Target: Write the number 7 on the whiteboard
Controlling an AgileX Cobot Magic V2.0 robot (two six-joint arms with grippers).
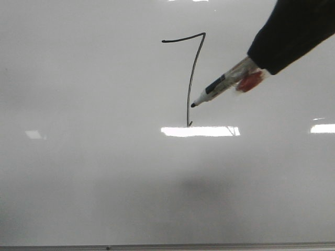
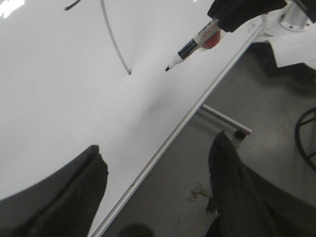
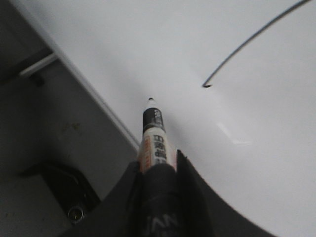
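Observation:
A thin black number 7 (image 1: 191, 78) stands drawn on the glossy whiteboard (image 1: 94, 172), with a short top bar and a long stem ending in a small hook (image 3: 206, 86). My right gripper (image 1: 250, 73) comes in from the upper right, shut on a black-tipped marker (image 1: 215, 89). The marker tip (image 1: 193, 105) hangs just right of the stem, lifted off the board as the right wrist view shows the marker (image 3: 154, 143) with its tip apart from the line. My left gripper (image 2: 158, 163) is open and empty over the board's edge strip (image 2: 187, 121).
The metal edge strip (image 1: 167, 246) runs along the near side of the board. Beyond the edge lies dark grey floor (image 2: 256, 113) with a thin metal bar (image 2: 224, 118) and a black cable (image 2: 303, 138). Bright light reflections (image 1: 200, 131) lie below the 7.

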